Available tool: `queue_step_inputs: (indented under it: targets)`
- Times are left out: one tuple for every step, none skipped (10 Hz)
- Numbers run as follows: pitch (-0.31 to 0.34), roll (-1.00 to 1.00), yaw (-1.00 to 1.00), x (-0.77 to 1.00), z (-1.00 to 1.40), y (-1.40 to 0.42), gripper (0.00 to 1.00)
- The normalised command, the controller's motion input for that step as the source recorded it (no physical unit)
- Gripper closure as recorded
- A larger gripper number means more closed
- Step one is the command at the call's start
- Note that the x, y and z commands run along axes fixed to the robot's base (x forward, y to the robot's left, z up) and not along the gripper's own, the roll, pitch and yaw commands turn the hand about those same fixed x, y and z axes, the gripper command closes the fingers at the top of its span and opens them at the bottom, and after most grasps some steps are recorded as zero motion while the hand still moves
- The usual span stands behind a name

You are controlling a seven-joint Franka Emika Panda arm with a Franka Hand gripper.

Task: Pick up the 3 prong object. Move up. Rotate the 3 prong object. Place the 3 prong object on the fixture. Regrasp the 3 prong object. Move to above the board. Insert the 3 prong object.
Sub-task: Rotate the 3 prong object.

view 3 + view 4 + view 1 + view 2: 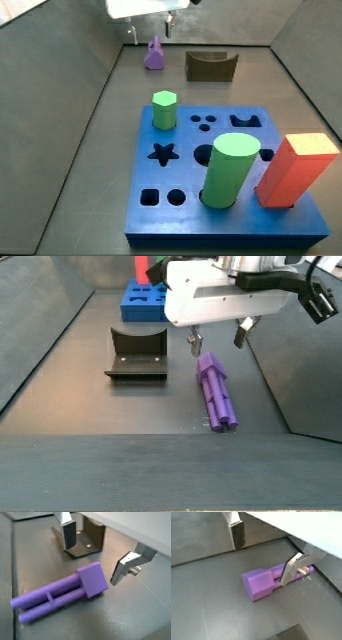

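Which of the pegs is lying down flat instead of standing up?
The purple 3 prong object lies flat on the floor, under the open gripper. The green hexagonal peg, green cylinder and orange-red block stand upright in the blue board.

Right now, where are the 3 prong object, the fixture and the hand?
3 prong object (217, 389), side view, mid shaft.
Fixture (136, 351), side view, upright back plate.
Hand (95, 549), wrist view, above the object, between open fingertips.

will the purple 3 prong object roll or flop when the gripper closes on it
The 3 prong object looks like rigid moulded plastic, so it probably won't flop. It lies flat on the floor, and its lobed shaft and square head should resist rolling. The open gripper hovers over the head end, so a grasp there may let the long shaft droop or pivot.
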Motion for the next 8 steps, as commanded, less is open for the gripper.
queue_step_inputs:
  targets:
    - [0.001,0.0,1.0,0.03,-0.09,0.0,0.0]
    - [0.001,0.0,1.0,0.04,-0.08,0.0,0.0]
    - [0.001,0.0,1.0,0.04,-0.07,0.0,0.0]
    - [0.001,0.0,1.0,0.04,-0.07,0.01,0.0]
    - [0.001,0.0,1.0,0.04,-0.07,0.01,0.0]
    - [0.001,0.0,1.0,0.04,-0.07,0.01,0.0]
    - [0.001,0.0,1.0,0.04,-0.06,0.01,0.0]
    - [0.001,0.0,1.0,0.04,-0.06,0.0,0.0]
